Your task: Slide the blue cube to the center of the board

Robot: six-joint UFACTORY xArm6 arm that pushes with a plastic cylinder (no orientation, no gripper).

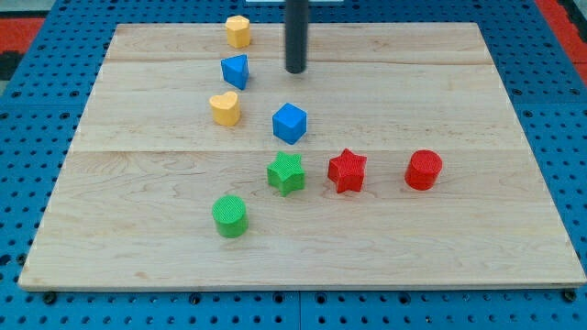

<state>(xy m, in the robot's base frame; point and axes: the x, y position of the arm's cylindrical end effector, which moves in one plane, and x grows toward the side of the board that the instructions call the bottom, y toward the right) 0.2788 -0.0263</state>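
Observation:
The blue cube (289,123) sits on the wooden board (459,229), a little above and left of the board's middle. My tip (295,71) is above the cube in the view, apart from it by a clear gap, slightly to its right. A second blue block (235,71), wedge-like in shape, lies to the left of my tip. The rod comes down from the view's top edge.
A yellow block (238,31) is near the top edge and a yellow heart (225,108) is left of the blue cube. A green star (286,173), a red star (347,170) and a red cylinder (424,170) form a row below. A green cylinder (230,216) lies lower left.

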